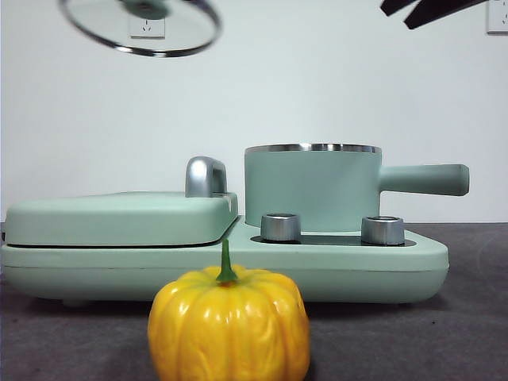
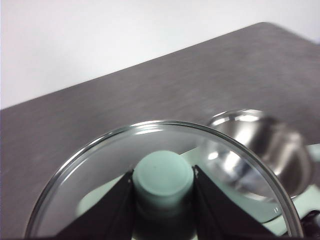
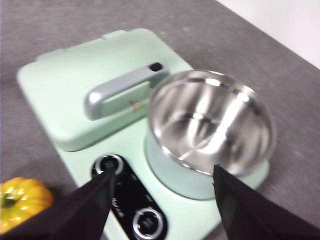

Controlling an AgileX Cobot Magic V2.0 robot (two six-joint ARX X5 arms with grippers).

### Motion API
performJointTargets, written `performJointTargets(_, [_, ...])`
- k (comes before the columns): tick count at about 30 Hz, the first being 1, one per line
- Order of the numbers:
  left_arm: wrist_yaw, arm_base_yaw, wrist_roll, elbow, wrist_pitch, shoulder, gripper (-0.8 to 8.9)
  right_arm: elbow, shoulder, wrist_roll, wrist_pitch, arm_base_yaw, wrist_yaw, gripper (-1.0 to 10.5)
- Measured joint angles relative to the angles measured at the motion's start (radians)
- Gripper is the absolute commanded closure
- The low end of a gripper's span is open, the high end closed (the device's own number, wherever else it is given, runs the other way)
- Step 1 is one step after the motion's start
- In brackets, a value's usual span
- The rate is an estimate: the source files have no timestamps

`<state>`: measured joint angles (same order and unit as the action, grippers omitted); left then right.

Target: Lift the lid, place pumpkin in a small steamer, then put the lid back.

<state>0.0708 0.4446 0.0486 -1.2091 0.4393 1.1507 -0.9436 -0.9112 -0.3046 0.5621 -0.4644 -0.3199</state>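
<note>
My left gripper (image 2: pixel 163 192) is shut on the mint-green knob (image 2: pixel 163 175) of the glass lid (image 2: pixel 100 165), holding it high in the air; the front view shows the lid (image 1: pixel 141 30) tilted at the top left. The small steamer (image 1: pixel 312 189) stands uncovered on the cooker, its handle pointing right; its shiny inside (image 3: pixel 212 120) shows below my right gripper (image 3: pixel 162 192), which hovers open above the cooker's dials. The yellow-orange pumpkin (image 1: pixel 229 324) sits on the table in front of the cooker and appears at the edge of the right wrist view (image 3: pixel 22 200).
The mint-green cooker base (image 1: pixel 413 270) carries a wide flat rectangular cover (image 1: pixel 119 218) with a silver handle (image 3: pixel 120 92) on its left half. Two steel dials (image 1: pixel 281 226) sit in front of the steamer. Grey table surface (image 2: pixel 150 95) surrounds the cooker.
</note>
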Motion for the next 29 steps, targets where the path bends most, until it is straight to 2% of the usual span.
performJointTargets(12, [-0.009,-0.116,-0.070,0.279,0.071,-0.308,7.98,0.000,-0.014,-0.002,0.006,-0.219,-0.002,6.4])
performJointTargets(17, [-0.042,-0.121,-0.087,0.298,0.186,-0.377,7.98,0.000,-0.075,-0.002,0.069,-0.310,-0.001,6.3])
performJointTargets(21, [-0.054,-0.123,-0.091,0.298,0.191,-0.426,7.98,0.000,-0.137,-0.002,0.111,-0.378,0.000,6.3])
performJointTargets(29, [-0.064,-0.124,-0.091,0.298,0.209,-0.451,7.98,0.000,-0.279,-0.006,0.110,-0.482,0.006,5.5])
